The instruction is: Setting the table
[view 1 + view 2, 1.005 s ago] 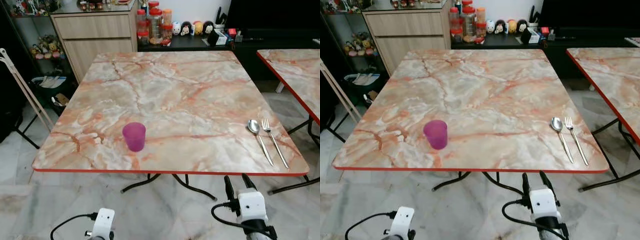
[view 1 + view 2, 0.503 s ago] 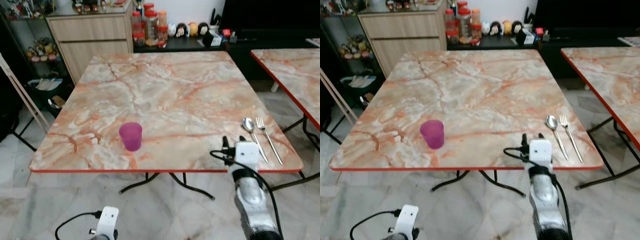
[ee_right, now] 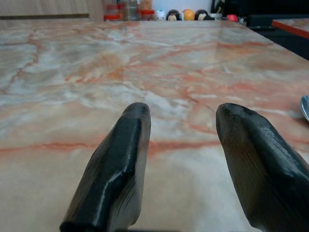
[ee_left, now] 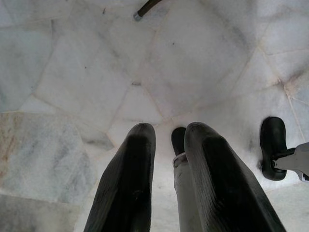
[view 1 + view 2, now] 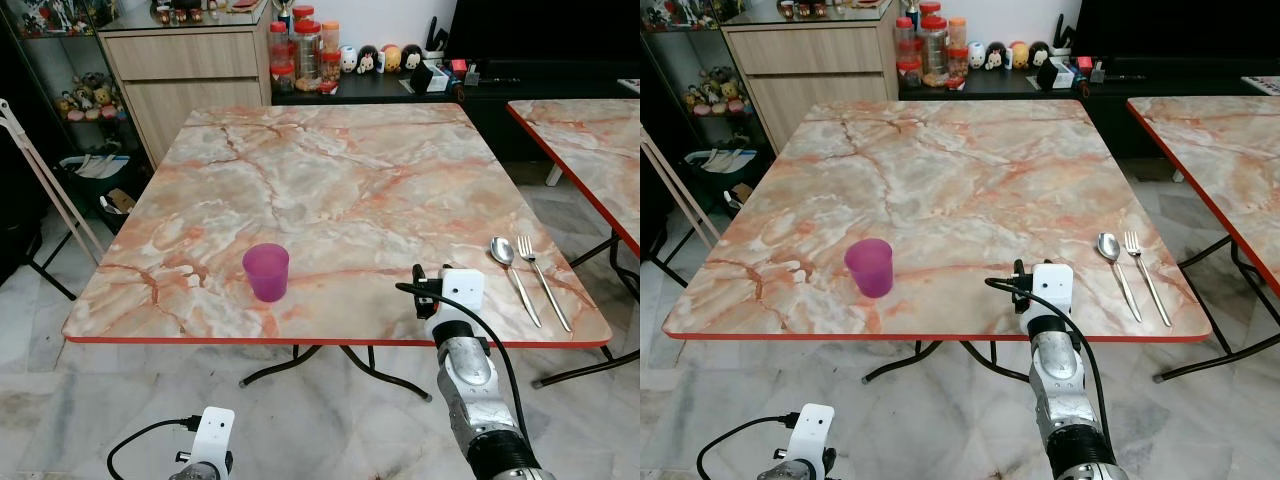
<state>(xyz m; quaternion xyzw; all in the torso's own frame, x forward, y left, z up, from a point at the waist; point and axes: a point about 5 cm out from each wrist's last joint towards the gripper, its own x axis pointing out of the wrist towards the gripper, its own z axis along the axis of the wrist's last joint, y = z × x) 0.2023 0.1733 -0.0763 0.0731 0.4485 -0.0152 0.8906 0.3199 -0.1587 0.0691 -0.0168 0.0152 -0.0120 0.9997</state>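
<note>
The small translucent purple plastic cup (image 5: 267, 271) sits upright near the front edge of the marble-patterned counter (image 5: 340, 170), and it looks light, stiff and a bit slick, so I'd pinch it across the wall just below the rim; nothing visible inside it. The right pincer (image 3: 183, 145) hovers low over the counter with fingers apart, between the cup and the steel spoon (image 5: 512, 270) and steel fork (image 5: 543, 280) lying side by side by the right edge. Those are thin, flat and slippery, best taken mid-handle, while the left pincer (image 4: 169, 145) hangs idle over the floor, fingers nearly together.
</note>
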